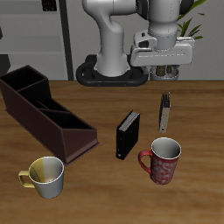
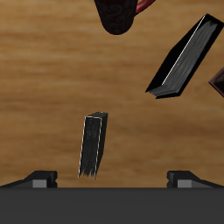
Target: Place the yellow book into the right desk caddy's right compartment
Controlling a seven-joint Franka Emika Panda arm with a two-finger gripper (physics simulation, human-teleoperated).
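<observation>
Book, yellow, stands on edge directly below my gripper, apart from it. Jaws spread, empty. I judge it light, rigid, tippable; I would pinch across its thin covers near the top edge.

No readable text, label, brand, number or sign anywhere in either view; the yellow book, the black book beside it and both mugs show plain, unmarked surfaces.
</observation>
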